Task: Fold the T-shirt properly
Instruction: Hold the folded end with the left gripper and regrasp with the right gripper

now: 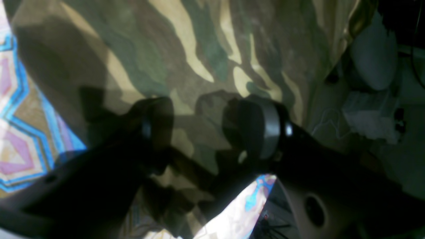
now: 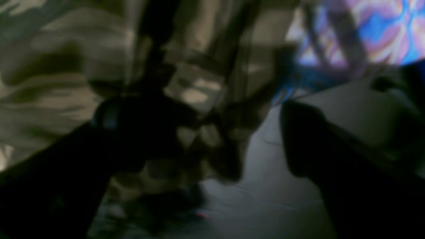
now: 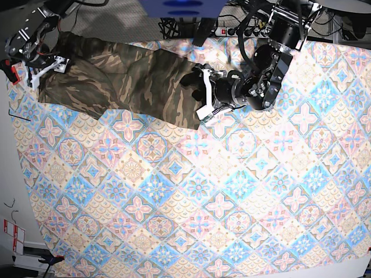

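The camouflage T-shirt (image 3: 116,81) lies stretched out along the far left of the tablecloth (image 3: 203,191). My left gripper (image 3: 203,94) is at the shirt's right end. In the left wrist view its fingers (image 1: 262,129) stand apart, open, over the T-shirt (image 1: 199,49), and the cloth's edge runs between them near the palm. My right gripper (image 3: 45,68) is at the shirt's left end. The blurred right wrist view shows the right gripper (image 2: 206,116) open wide, with bunched T-shirt (image 2: 49,83) cloth by one finger (image 2: 132,132).
The patterned tablecloth (image 1: 20,132) covers the whole table. A power strip and cables (image 3: 232,29) lie along the back edge beside a blue object (image 3: 182,7). Bare floor (image 3: 11,174) runs past the table's left edge.
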